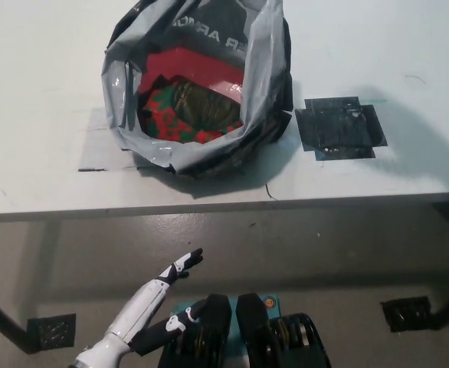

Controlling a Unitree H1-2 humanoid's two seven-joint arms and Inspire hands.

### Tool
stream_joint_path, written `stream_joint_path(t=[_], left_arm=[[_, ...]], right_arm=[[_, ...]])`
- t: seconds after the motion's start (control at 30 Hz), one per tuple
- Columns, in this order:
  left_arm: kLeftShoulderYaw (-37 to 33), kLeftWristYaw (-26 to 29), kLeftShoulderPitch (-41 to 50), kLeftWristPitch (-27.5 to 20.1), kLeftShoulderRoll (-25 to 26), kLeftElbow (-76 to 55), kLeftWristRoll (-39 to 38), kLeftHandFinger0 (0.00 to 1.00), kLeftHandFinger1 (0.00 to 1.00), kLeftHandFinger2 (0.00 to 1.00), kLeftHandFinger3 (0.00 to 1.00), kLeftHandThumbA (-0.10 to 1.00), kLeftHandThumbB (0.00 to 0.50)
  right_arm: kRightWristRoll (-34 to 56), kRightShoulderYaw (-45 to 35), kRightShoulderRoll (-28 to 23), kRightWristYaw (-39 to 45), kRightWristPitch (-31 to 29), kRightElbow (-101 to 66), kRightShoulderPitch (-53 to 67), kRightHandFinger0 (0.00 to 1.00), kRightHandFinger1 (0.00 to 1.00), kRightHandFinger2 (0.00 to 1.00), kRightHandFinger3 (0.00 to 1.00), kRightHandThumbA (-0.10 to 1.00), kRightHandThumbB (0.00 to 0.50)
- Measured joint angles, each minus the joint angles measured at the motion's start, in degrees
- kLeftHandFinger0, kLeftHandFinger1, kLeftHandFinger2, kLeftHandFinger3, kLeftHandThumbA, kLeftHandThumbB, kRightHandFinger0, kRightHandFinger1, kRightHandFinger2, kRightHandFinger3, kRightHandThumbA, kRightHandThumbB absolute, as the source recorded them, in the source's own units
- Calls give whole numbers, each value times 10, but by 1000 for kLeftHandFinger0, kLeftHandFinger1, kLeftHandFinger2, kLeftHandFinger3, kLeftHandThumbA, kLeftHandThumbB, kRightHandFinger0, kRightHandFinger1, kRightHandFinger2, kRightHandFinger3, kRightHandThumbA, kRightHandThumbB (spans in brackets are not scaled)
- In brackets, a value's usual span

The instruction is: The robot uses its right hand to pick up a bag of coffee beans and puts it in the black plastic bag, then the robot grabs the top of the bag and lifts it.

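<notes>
The white left hand (180,267) hangs low, below the front edge of the tabletop (40,92) and over the floor (324,253), with its fingers stretched out and apart, grasping nothing. Its white forearm runs down from it toward the lower left corner of the view. The black right hand does not show in the head view at all, so its state cannot be told.

Up from the left hand, past the tabletop's front edge, stands the black plastic bag (267,73). It rests on the tabletop with its mouth gaping wide toward the camera, the grey inner lining of its rim folded outward all around, and white lettering showing on the far inner wall. No hand touches the bag.

Inside the bag lies the bag of coffee beans (201,100), a dark olive-brown shape sitting in the middle of the opening. Around it, still within the bag, red material (190,63) fills the far side and a red and green patterned piece (163,103) lies at the near left, touching the coffee bag.

Just to the right of the plastic bag, on the tabletop and apart from the bag's wall, is a patch of black tape (338,126) laid flat in a rough cross. A thin dark line of tape (93,169) marks the tabletop near the bag's lower left side.

On the floor, well below the bag, two dark square plates show: one (50,331) at the lower left, one (407,313) at the lower right.
</notes>
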Motion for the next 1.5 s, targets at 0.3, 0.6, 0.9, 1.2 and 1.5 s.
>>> stream_joint_path(t=[0.3,0.6,0.9,1.2,1.5], left_arm=[[10,0,-8,1,-1,7,0,1000,1000,1000,1000,1000,221],[39,1,-19,0,-10,16,-3,1000,1000,1000,1000,1000,263],[48,2,-5,-2,-22,28,-4,1000,1000,1000,1000,991,277],[61,2,60,-7,-34,31,-4,1000,1000,1000,1000,1000,314],[70,7,113,-20,-40,31,-8,1000,1000,1000,1000,978,299]], right_arm=[[9,-66,64,-27,-11,-182,254,1000,1000,1000,1000,930,200],[4,-82,226,-76,-89,-292,588,1000,1000,1000,1000,1000,258],[2,-85,279,-103,-163,-222,739,1000,1000,1000,1000,1000,260],[-9,-91,296,-133,-245,-84,829,1000,1000,1000,1000,1000,327],[-12,-107,306,-158,-315,0,883,1000,1000,1000,1000,1000,315]])
